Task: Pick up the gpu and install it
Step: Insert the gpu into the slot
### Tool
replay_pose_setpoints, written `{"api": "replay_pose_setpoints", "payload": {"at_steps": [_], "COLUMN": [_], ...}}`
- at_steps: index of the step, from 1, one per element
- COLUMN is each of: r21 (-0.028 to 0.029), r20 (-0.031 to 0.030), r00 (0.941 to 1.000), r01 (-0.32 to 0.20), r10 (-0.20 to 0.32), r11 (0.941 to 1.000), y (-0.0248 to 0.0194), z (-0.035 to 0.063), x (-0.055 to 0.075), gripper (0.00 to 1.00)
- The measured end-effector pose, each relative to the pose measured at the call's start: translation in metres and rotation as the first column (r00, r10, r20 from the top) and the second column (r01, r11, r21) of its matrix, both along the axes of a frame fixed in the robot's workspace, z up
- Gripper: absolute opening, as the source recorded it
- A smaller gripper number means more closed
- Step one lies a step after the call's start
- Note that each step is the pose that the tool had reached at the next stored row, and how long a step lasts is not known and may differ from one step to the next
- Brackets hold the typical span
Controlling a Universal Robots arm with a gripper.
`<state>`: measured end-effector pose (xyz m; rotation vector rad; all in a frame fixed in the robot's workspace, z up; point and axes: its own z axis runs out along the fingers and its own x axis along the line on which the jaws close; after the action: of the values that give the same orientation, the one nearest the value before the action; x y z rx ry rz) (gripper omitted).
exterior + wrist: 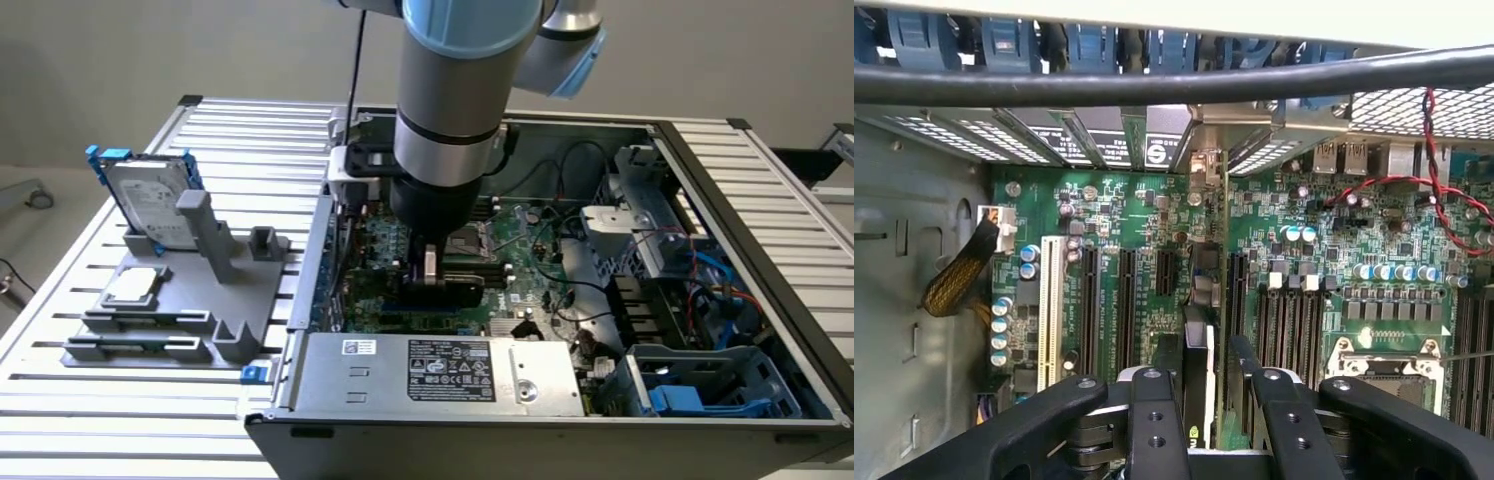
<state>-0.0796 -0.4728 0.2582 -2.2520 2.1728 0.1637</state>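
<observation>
Your end effector [1206, 400] straddled the gpu [1197, 365], released and not gripping it. In the exterior view the gpu stood at 7 o'clock from the CPU socket [467, 240].

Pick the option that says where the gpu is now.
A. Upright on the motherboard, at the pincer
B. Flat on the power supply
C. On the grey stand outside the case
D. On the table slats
A: the gpu stands edge-on on the motherboard, right at the pincer inside the case.
</observation>
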Motion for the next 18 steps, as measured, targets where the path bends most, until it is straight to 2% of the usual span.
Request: {"api": "replay_pose_setpoints", "payload": {"at_steps": [6,11,18], "r21": [-0.0005,-0.0001,-0.0005], "r20": [-0.0041,-0.0097,-0.0163], "r00": [1.0,1.0,0.9999], "r01": [0.0,0.0,0.0], "r10": [0.0,0.0,0.0], "r11": [1.0,1.0,1.0], "y": [0.0,0.0,0.0001], "z": [0.0012,0.0093,0.0354], "x": [0.0,0.0,0.0], "gripper": [0.34,0.34,0.34]}}
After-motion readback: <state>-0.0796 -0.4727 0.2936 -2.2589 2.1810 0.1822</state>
